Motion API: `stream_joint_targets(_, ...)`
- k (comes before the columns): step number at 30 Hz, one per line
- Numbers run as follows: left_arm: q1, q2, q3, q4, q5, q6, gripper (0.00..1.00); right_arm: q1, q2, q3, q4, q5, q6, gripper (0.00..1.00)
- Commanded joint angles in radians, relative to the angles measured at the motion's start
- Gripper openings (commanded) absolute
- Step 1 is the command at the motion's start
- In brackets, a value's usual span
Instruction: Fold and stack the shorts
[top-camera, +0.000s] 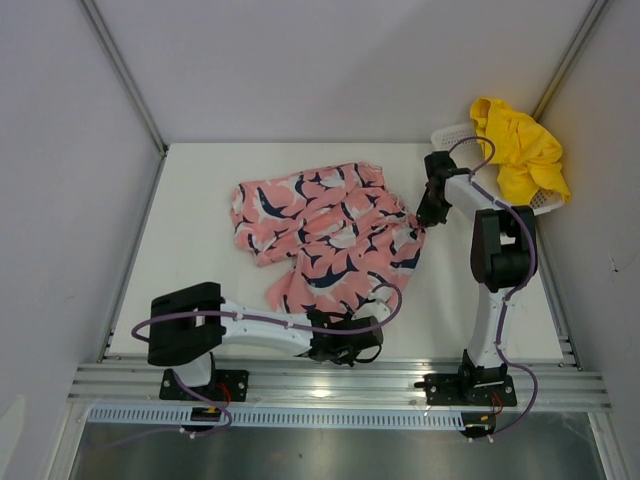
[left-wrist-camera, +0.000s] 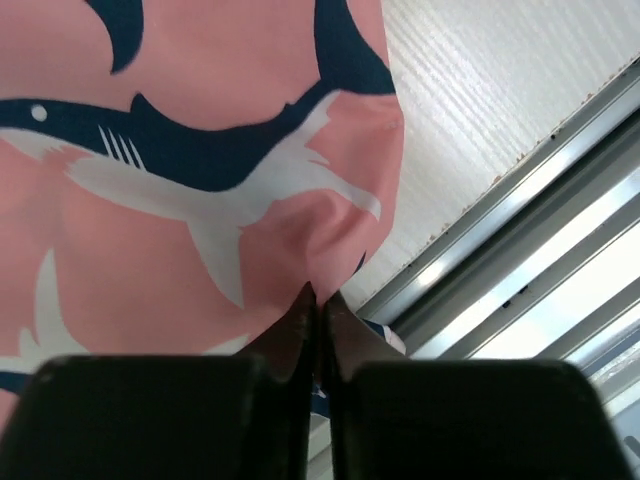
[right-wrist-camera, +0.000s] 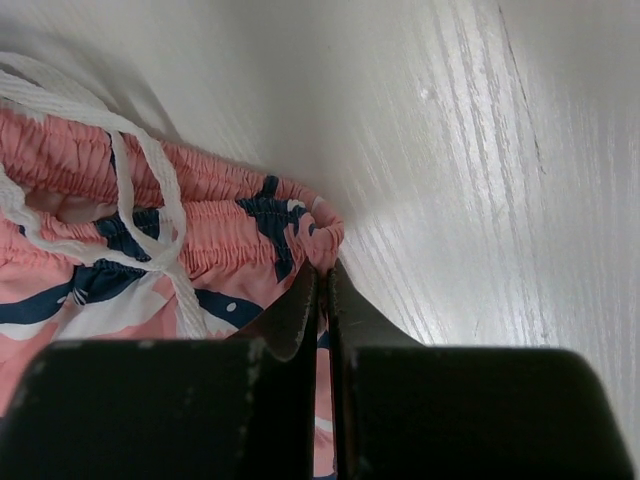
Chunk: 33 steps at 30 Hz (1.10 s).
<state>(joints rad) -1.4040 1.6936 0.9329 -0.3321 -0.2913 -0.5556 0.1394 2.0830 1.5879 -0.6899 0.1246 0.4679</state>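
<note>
At mid-table lie the pink fabric shorts with navy-and-white print (top-camera: 325, 235), judged light, limp and slippery, best held at hem (left-wrist-camera: 375, 130) and waistband (right-wrist-camera: 230, 250), where the left gripper (left-wrist-camera: 318, 292) and right gripper (right-wrist-camera: 322, 268) respectively are pinched shut; the yellow fabric shorts (top-camera: 515, 150) rest in the white mesh basket (top-camera: 450, 133).

From above, the yellow shorts (top-camera: 520, 150) cover most of the basket (top-camera: 452, 135), with only bits of rim showing at its 9 and 5 o'clock. At the left wrist the pink shorts (left-wrist-camera: 200, 200) run off the frame at 12 and 9 o'clock, their fold vanishing between the dark fingers of the left pincer (left-wrist-camera: 318, 300). At the right wrist the waistband (right-wrist-camera: 220, 232) and drawstring (right-wrist-camera: 160, 215) are cut off at 9 o'clock, and the right pincer (right-wrist-camera: 322, 275) hides the cloth beneath it.
</note>
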Motion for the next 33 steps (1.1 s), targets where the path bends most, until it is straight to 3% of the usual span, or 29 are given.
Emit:
stream_joint_targets(1, 0.011, 0.02, -0.066, 0.074, 0.073, -0.03, 0.03, -0.004, -0.093, -0.029, -0.016, 0.033, 0.057, 0.0)
stream_joint_targets(8, -0.052, -0.119, 0.007, -0.027, 0.153, 0.01, 0.0, -0.015, -0.296, -0.219, -0.038, 0.078, 0.192, 0.0)
stream_joint_targets(15, -0.061, -0.374, 0.023, -0.103, 0.277, -0.018, 0.0, -0.029, -0.422, -0.189, -0.227, 0.138, 0.252, 0.0)
stream_joint_targets(20, -0.067, -0.509, 0.058, -0.162, 0.284, -0.026, 0.0, -0.112, -0.614, -0.233, -0.221, 0.04, 0.245, 0.0)
stream_joint_targets(23, -0.064, -0.56, 0.133, -0.246, 0.253, 0.009, 0.0, -0.178, -0.675, -0.178, -0.217, -0.057, 0.226, 0.0)
stream_joint_targets(27, -0.012, -0.612, 0.273, -0.367, 0.259, 0.06, 0.0, -0.199, -0.675, -0.002, -0.252, -0.162, 0.203, 0.0)
stream_joint_targets(33, 0.282, -0.729, 0.366, -0.423, 0.391, 0.177, 0.0, -0.213, -0.656, 0.141, -0.104, -0.369, 0.224, 0.0)
